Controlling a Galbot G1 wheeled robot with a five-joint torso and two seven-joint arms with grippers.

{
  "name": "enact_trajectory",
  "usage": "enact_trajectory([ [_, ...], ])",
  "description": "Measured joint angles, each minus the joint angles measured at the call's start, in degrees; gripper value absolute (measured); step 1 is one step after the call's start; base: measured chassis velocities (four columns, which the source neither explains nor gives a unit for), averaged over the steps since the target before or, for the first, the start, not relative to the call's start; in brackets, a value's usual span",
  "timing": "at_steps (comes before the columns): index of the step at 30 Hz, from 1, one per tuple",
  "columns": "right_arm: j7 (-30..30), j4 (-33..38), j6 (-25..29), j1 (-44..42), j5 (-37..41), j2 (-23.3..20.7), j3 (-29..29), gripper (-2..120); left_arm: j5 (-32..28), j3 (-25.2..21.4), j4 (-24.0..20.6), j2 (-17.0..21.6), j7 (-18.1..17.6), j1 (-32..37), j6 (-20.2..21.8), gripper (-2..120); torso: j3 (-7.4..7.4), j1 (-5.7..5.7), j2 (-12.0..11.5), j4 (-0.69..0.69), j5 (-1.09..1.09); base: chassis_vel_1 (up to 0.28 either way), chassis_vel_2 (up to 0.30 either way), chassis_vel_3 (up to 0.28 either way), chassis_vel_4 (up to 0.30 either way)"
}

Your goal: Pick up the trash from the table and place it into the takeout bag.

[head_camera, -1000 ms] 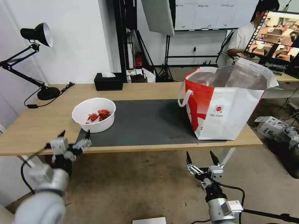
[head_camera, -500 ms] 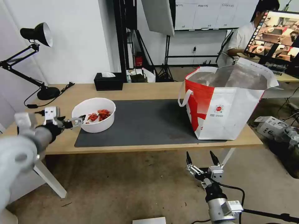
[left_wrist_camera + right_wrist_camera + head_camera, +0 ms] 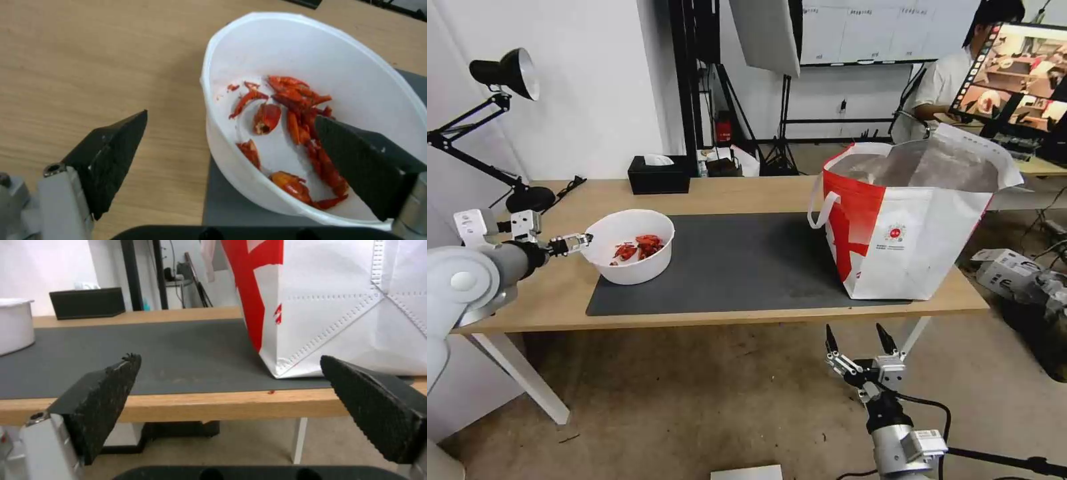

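The trash on the table (image 3: 727,190) is a white round bowl (image 3: 628,248) holding red shellfish scraps (image 3: 293,113), at the left end of the dark grey mat (image 3: 740,267). My left gripper (image 3: 582,240) is open at the bowl's left rim. In the left wrist view the left gripper (image 3: 230,116) straddles that rim, one finger over the wood and the other over the scraps. The white-and-red takeout bag (image 3: 907,233) stands open at the mat's right end. My right gripper (image 3: 856,331) is open in front of the table's front edge, and the right wrist view has the gripper (image 3: 229,358) facing the bag (image 3: 338,306).
A black tissue box (image 3: 659,175) sits at the table's back edge. A black desk lamp (image 3: 507,73) stands on the far left corner, its cable trailing on the wood. The mat between bowl and bag is bare. Boxes lie on the floor to the right.
My left arm has moved across and a little down, and its open gripper has come to the bowl's left rim. The right arm has not moved.
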Motion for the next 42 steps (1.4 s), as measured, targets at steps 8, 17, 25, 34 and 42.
enact_trajectory([
  [8,0.0,0.0,0.0,0.0,0.0,0.0,0.0,100,0.4,3.7,3.6,-2.5,0.0,-3.5,-0.2,100,0.0,0.0,0.0,-0.01,0.01,0.0,0.0,0.0,0.0],
  [17,0.0,0.0,0.0,0.0,0.0,0.0,0.0,100,0.7,9.4,9.0,-5.3,-2.1,-9.4,-0.3,100,0.0,0.0,0.0,-0.02,0.01,0.0,0.0,0.0,0.0],
  [25,0.0,0.0,0.0,0.0,0.0,0.0,0.0,100,0.4,11.0,11.0,-6.7,-3.3,-11.0,-0.3,100,0.0,0.0,0.0,-0.01,0.01,0.0,0.0,0.0,0.0],
  [34,0.0,0.0,0.0,0.0,0.0,0.0,0.0,100,-0.2,11.2,11.5,-6.8,-3.3,-11.4,-0.3,82,-0.01,0.0,0.0,-0.01,0.01,0.0,0.0,0.0,0.0],
  [42,0.0,0.0,0.0,0.0,0.0,0.0,0.0,100,-0.3,11.1,10.9,-6.6,-3.3,-10.9,-0.3,49,0.0,0.0,0.0,-0.01,0.01,0.0,0.0,0.0,0.0],
])
